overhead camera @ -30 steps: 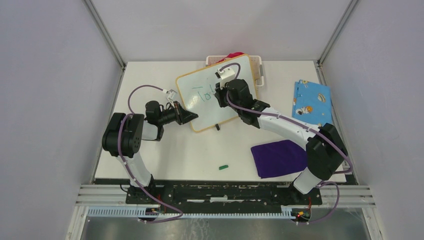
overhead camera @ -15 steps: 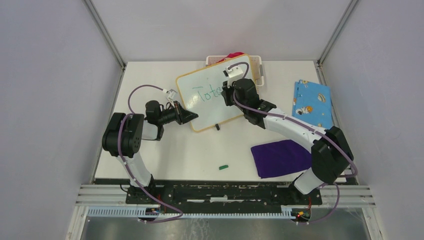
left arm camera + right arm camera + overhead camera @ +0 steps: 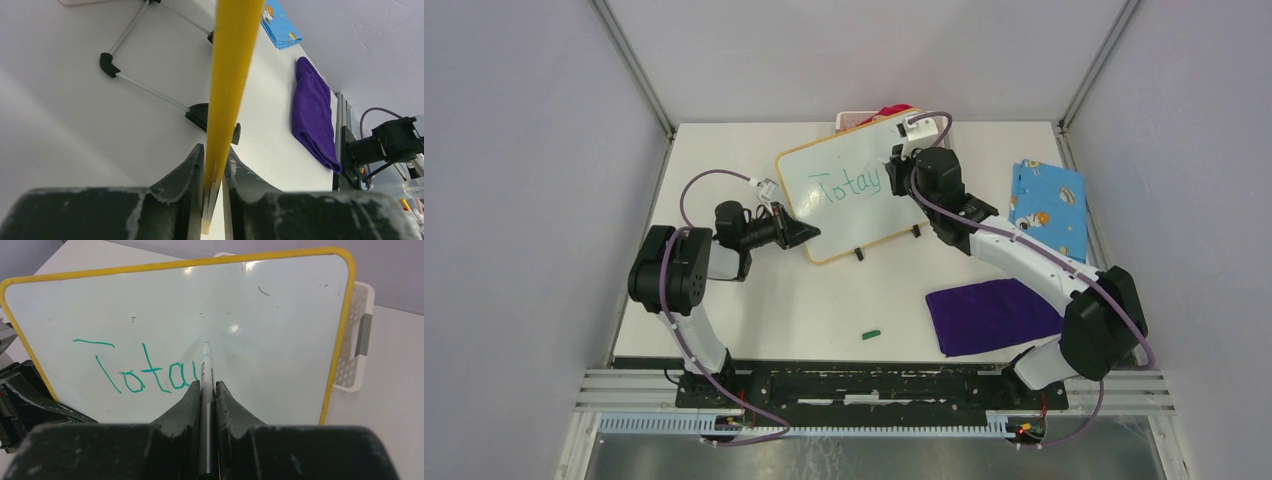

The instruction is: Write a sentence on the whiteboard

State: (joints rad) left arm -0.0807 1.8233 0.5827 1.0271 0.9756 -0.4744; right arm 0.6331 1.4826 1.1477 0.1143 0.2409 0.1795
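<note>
**Whiteboard (image 3: 864, 215) propped at the table's far middle, the sentence (image 3: 846, 186) begun in green.**
My left gripper (image 3: 214, 170) is clamped on the frame edge, my right gripper (image 3: 207, 387) on the marker (image 3: 205, 360), with its tip at the board. Too much pressure could slip the frame and skew the letters. The basket (image 3: 356, 340) behind holds something red (image 3: 887, 111), mostly hidden.

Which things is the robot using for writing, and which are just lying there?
Using: whiteboard, marker, green words.
Lying about: purple cloth, blue patterned cloth, small green piece, white basket.
</note>
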